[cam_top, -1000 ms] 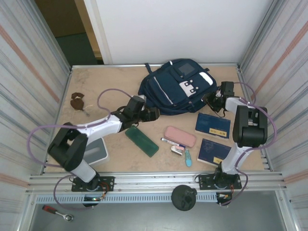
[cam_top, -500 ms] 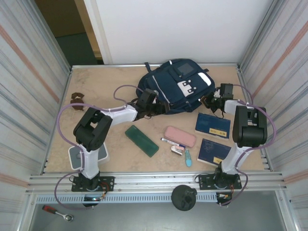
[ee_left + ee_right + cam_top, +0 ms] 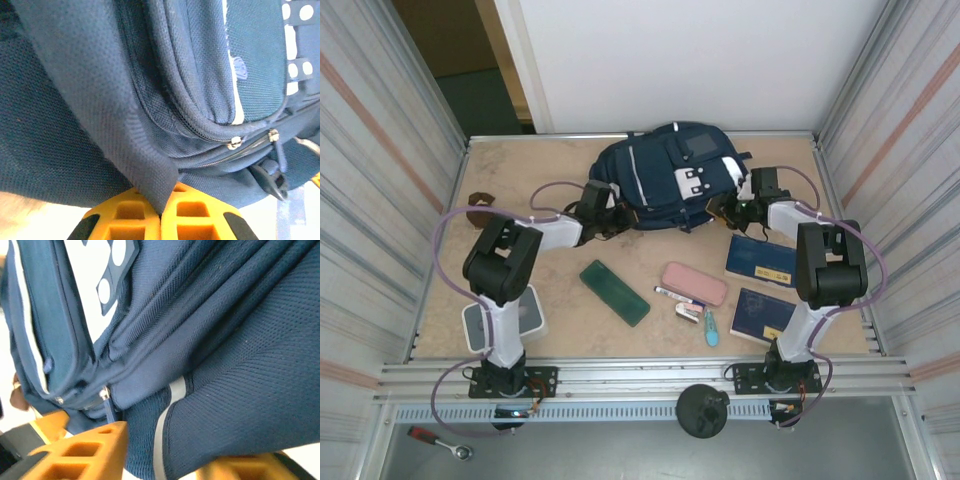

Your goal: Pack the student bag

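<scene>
Bag (image 3: 660, 175) grasp, upper centre: left gripper (image 3: 161, 212) clamped on it; right gripper (image 3: 165, 455) half-open astride it, hold uncertain. Next: unzip.

The student bag (image 3: 665, 175) lies at the far middle of the table (image 3: 540, 170), between the two arms. The left gripper (image 3: 612, 214) sits at the bag's near left edge, a fold of its fabric pinched between the fingers. The right gripper (image 3: 722, 211) sits at the near right edge, its fingers on either side of another fold. Nearer the bases, from left to right, lie a long case (image 3: 614, 292), a pouch (image 3: 694, 283) and two booklets, the far booklet (image 3: 762, 260) just behind the near booklet (image 3: 765, 316). A marker (image 3: 710, 327) lies along the near edge of the pouch. A flat box (image 3: 532, 318) sits at the near left, beside the left arm.
</scene>
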